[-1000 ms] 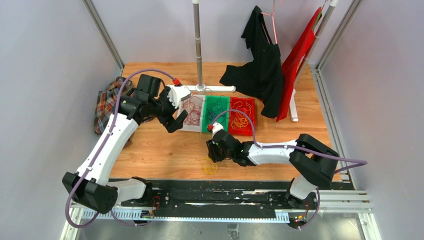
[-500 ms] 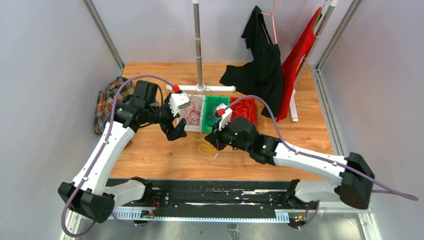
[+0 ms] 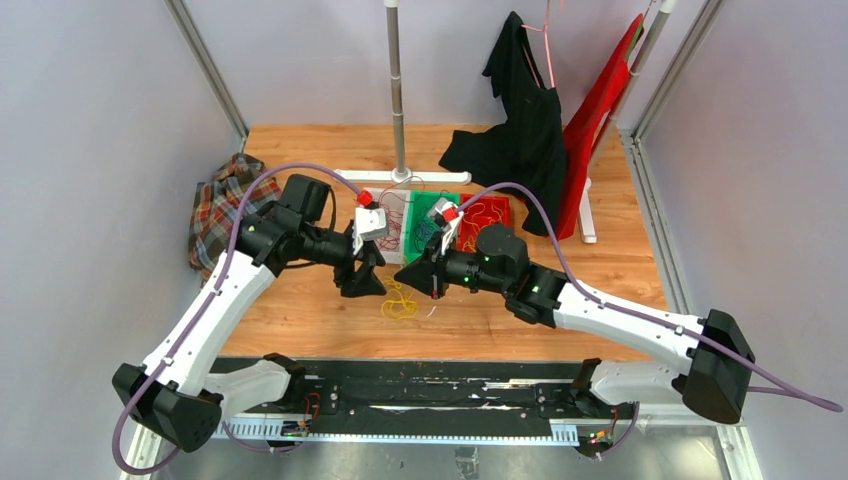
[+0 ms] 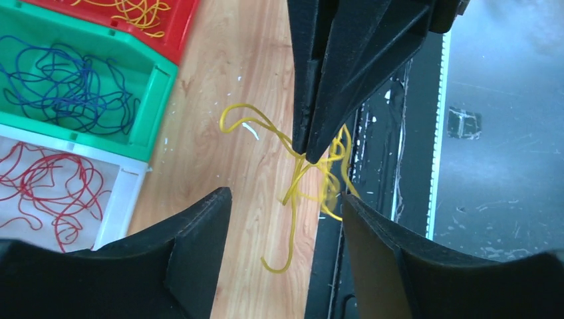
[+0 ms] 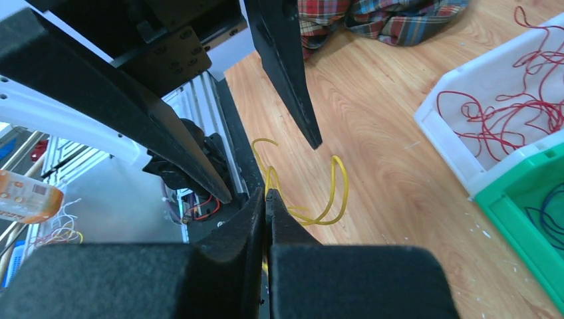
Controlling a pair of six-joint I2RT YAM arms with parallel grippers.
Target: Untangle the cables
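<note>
The 2 arms reach inward, left hand (image 3: 365, 285) spread wide, facing the right hand (image 3: 432, 289) pinched tight.

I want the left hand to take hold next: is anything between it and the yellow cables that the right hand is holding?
Nothing visible does. The left hand is open, and in its wrist view the yellow cables hang straight ahead between its fingers, pinched by the shut right hand, with only air between.
</note>
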